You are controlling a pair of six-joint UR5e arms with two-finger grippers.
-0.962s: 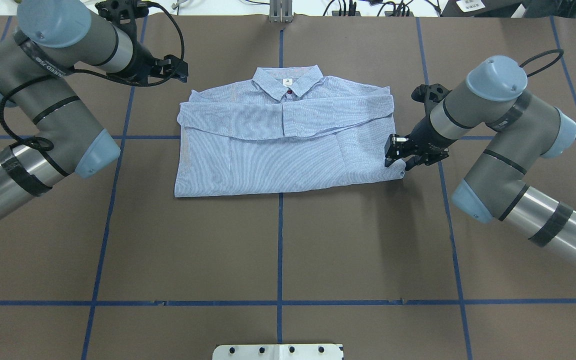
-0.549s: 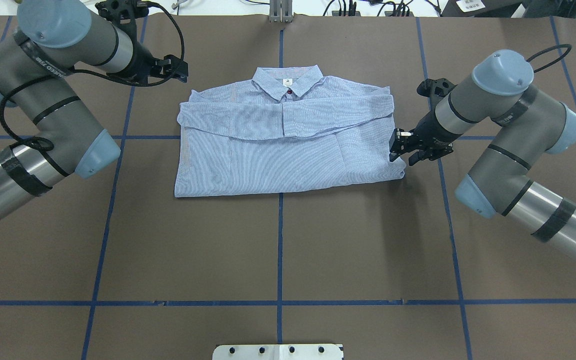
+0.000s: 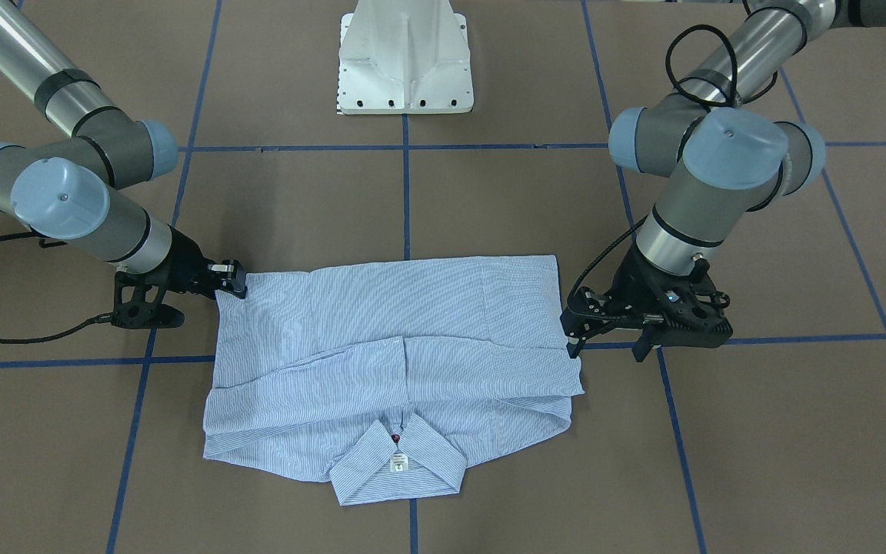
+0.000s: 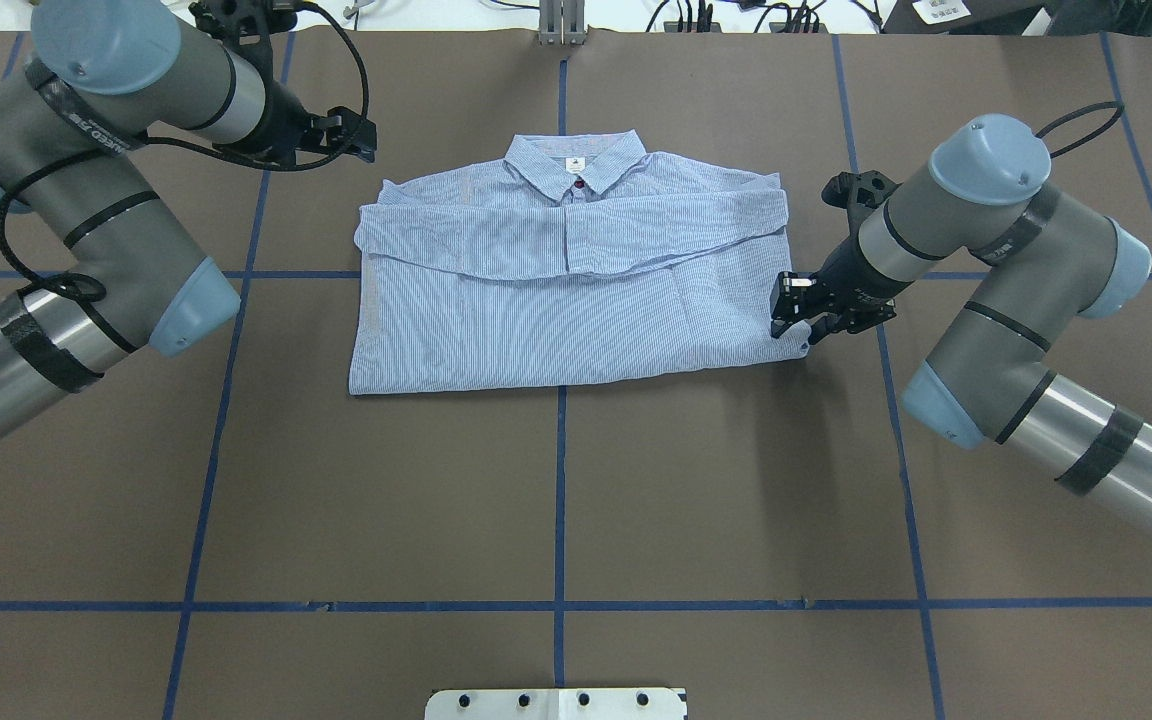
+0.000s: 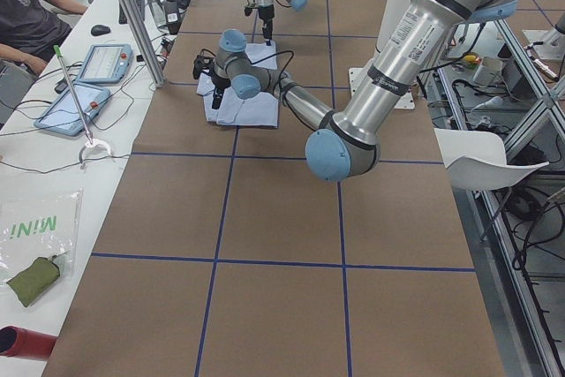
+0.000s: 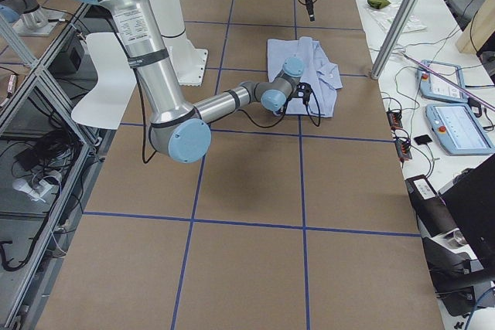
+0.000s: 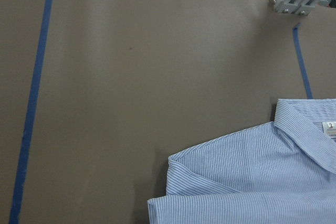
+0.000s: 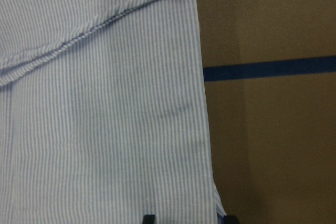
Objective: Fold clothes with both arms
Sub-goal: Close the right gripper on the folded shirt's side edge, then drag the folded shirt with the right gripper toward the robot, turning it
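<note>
The light blue striped shirt [image 4: 566, 290] lies folded flat on the brown table, collar [image 3: 397, 454] away from the robot and sleeves folded across the chest. My right gripper [image 4: 792, 318] is low at the shirt's near right corner. In the right wrist view its two fingertips [image 8: 149, 217] stand apart, with the shirt's edge [image 8: 202, 129] between them: half open. My left gripper [image 3: 606, 348] hovers open and holds nothing, off the cloth beside the shirt's left shoulder [image 7: 210, 166].
The white pedestal base [image 3: 404, 61] stands at the robot's side of the table. Blue tape lines [image 4: 556, 605] cross the brown surface. An aluminium post [image 4: 562, 20] is at the far edge. A side bench with tablets [image 5: 101, 64] and a seated person [image 5: 26, 6] lies beyond.
The right gripper drew back from the shirt's corner half a second ago and has since returned down to it. The left gripper has stayed still beside the shirt.
</note>
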